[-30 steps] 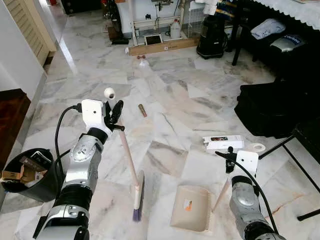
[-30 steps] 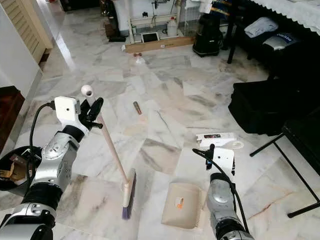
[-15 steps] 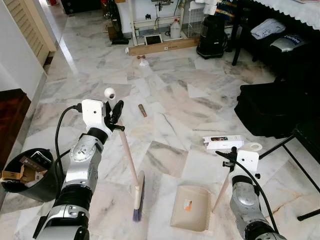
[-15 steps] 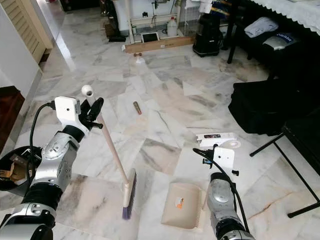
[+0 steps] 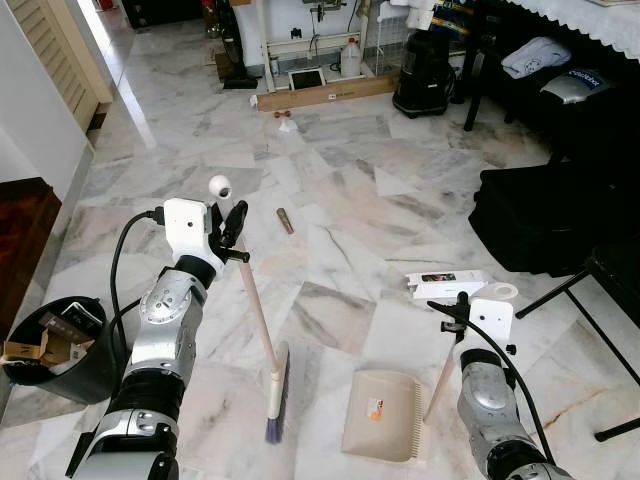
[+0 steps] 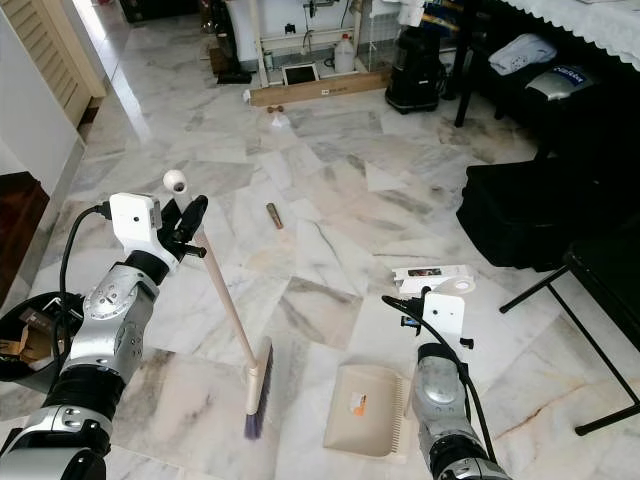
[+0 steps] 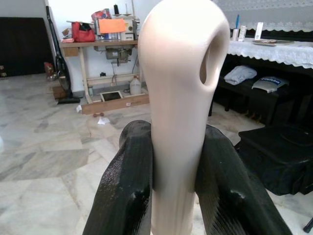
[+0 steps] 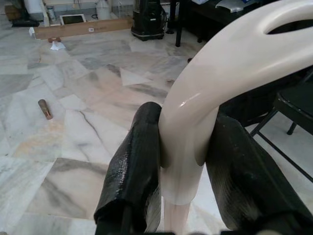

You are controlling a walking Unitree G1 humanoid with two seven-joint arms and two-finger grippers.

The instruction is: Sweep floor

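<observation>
A broom with a cream handle (image 5: 256, 305) slants down to its bristled head (image 5: 275, 396) on the marble floor. My left gripper (image 5: 232, 228) is shut on the handle near its top, and the left wrist view shows black fingers (image 7: 128, 188) clamping the handle (image 7: 182, 88). A beige dustpan (image 5: 383, 414) lies flat on the floor to the right of the broom head. Its upright handle (image 5: 441, 368) rises to my right gripper (image 5: 459, 316), which is shut on the looped top (image 8: 215, 78). A small brown cylinder (image 5: 285, 220) lies on the floor ahead.
A black bin (image 5: 60, 352) with rubbish stands at the left by a dark wooden step. A white box (image 5: 447, 285) lies near the right wrist. A black bag (image 5: 548, 215) and black stand legs (image 5: 598, 330) crowd the right side.
My right wrist has edged slightly left with the dustpan handle. The left arm and broom have stayed still.
</observation>
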